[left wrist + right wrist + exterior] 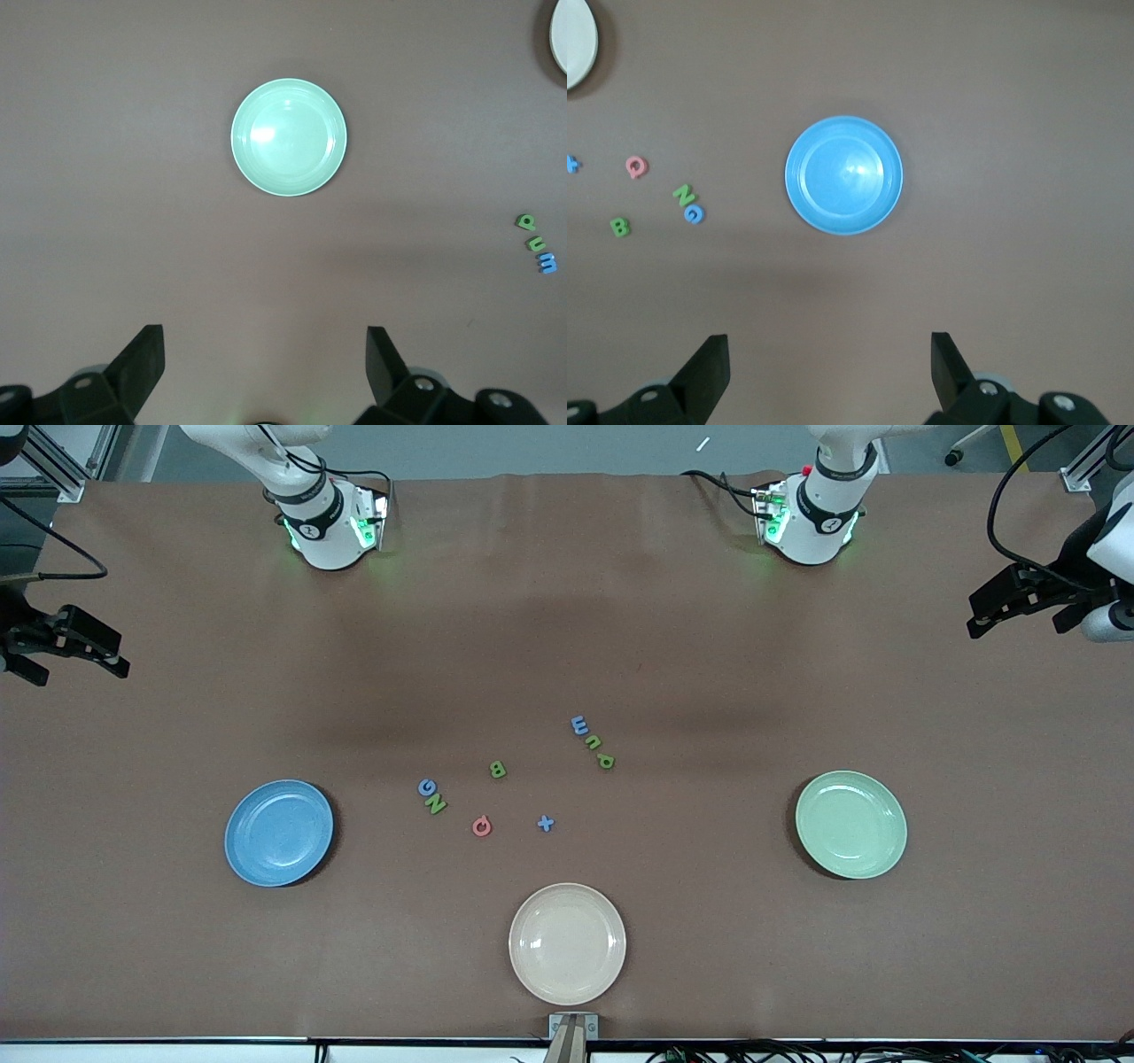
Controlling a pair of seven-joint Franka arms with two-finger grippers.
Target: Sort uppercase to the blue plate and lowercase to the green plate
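**Sort not started: 0 of 8 letters placed**

All three plates bare. Round blue plate [279,833] sits toward the right arm's end of the bench, round pale mint-green plate [850,824] toward the left arm's end, round cream plate [567,943] at the bench edge nearest the front camera.

Foam letters all loose mid-bench between the plates:
- Capitals: blue G [427,786] touching green N [435,805], green B [498,770], red-pink ring Q [481,825].
- Small: blue m [580,725], green n [593,742], green p [606,761] in a tight row; blue cross x [546,824] apart, near Q.

Right gripper [62,646] hangs over the bench edge at its own end, jaws spread, nothing held. Left gripper [1019,598] likewise at its end, spread and unloaded. Both waiting.

Left to do: everything, four capitals to blue, four small letters to green.
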